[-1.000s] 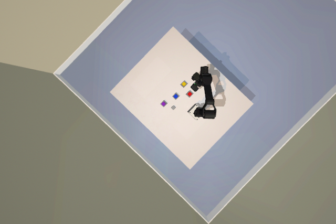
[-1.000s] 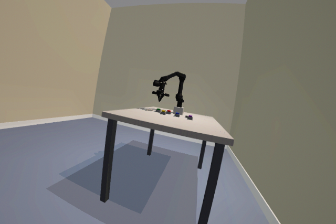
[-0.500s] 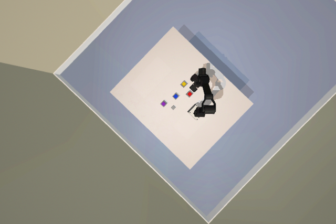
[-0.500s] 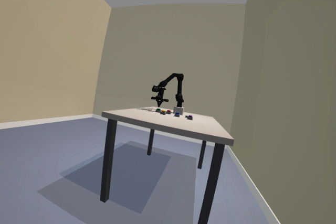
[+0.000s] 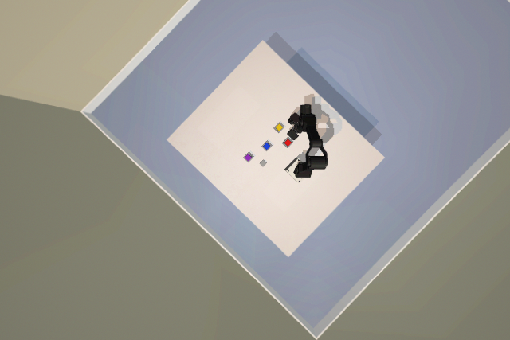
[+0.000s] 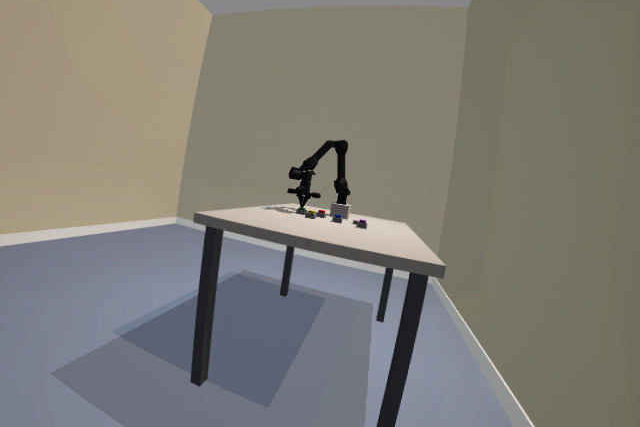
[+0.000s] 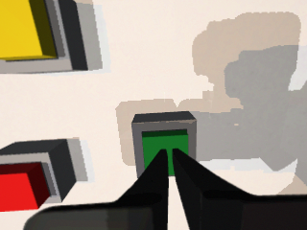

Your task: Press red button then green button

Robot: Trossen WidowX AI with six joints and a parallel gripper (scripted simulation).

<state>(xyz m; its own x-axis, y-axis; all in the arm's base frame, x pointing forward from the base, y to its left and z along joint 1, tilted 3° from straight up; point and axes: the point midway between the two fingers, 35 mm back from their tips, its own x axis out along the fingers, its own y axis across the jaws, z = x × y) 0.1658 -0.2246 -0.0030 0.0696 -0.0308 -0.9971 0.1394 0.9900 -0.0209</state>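
My gripper (image 6: 301, 207) (image 7: 169, 154) is shut and empty, pointing down. Its tips are over the green button's cap and look to be touching it. The green button (image 7: 154, 144) (image 6: 300, 211) has a grey housing. Its cap shows little side above the rim; how deep it sits is hard to tell. The arm hides it in the top view. The red button (image 5: 287, 142) (image 6: 321, 212) (image 7: 17, 192) stands to the left of the fingers in the wrist view, its cap raised and nothing touching it.
The yellow button (image 5: 279, 127) (image 6: 311, 213) (image 7: 24, 29) is near the red one. The blue button (image 5: 266, 146) (image 6: 337, 217) and purple button (image 5: 248, 158) (image 6: 362, 221) stand farther off. A small grey block (image 5: 263, 162) lies near them. The arm's white base (image 6: 340, 210) stands on the table (image 5: 230, 101).
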